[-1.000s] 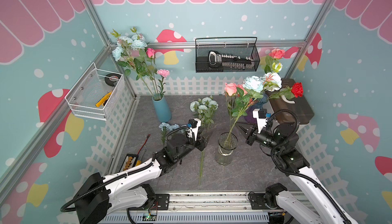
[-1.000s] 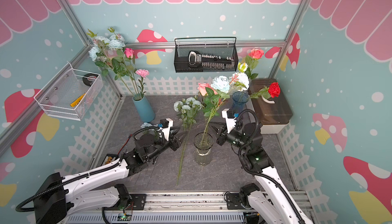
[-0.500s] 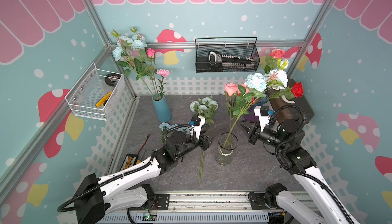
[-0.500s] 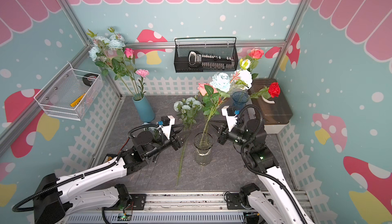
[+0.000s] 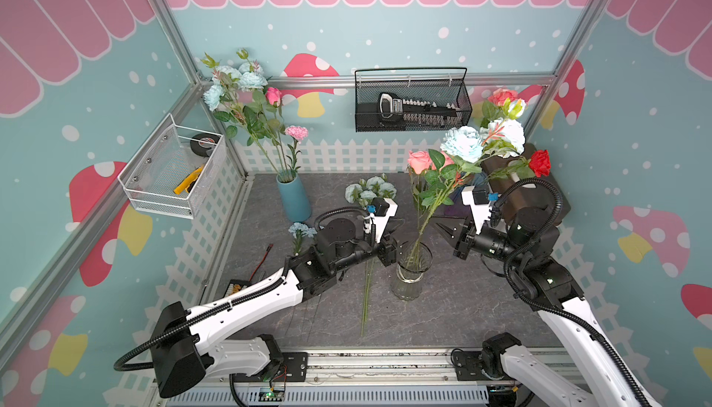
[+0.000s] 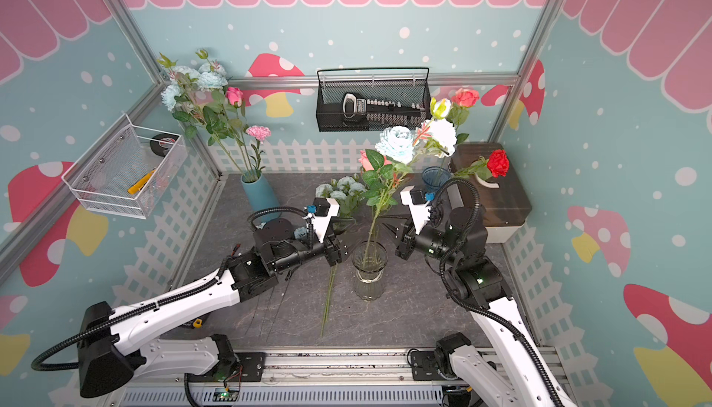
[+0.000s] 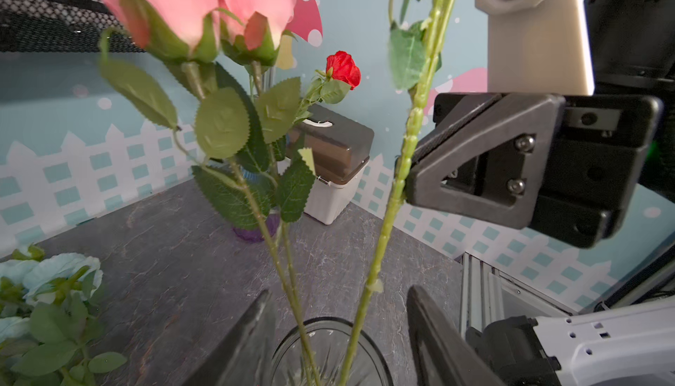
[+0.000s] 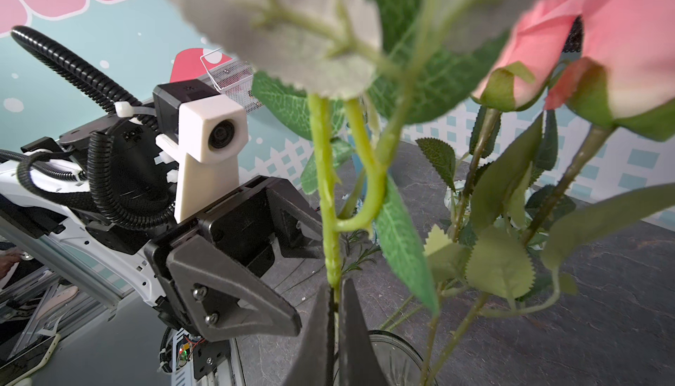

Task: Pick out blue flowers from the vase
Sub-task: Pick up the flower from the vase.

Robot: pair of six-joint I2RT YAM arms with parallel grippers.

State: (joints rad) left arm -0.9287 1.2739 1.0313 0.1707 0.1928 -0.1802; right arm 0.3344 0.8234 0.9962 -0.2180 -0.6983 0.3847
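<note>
dark grey stone-look tabletop [image 5: 466,308] inside a pastel, mushroom-papered booth carries a clear ribbed glass vase [image 5: 410,270] near its middle. rising from the vase and leaning toward the right arm's side is a long pale-green stem [image 7: 388,219] topped by large ruffled pale-blue peony heads [image 5: 462,143]. it shares the vase with two pink roses [image 5: 419,160] on darker stems.

the black right gripper [image 5: 444,228] is pinched shut on that pale stem just above the vase's rim. the right wrist view shows the stem running down between its closed fingers [image 8: 352,314]. gripping low, below the leaves, likely lets it draw the flower out without dragging the roses along.

the black left gripper [image 7: 339,291] hovers on the opposite side of the vase, jaws apart and holding nothing. in the left wrist view the stems stand between its jaws above the rim. it seems placed to steady the roses or the vase, though i cannot tell that it touches either.

beside the vase on the left arm's side lies a bunch of smaller pale-blue flowers [image 5: 370,190], stems flat on the tabletop, apparently already taken out.
</note>
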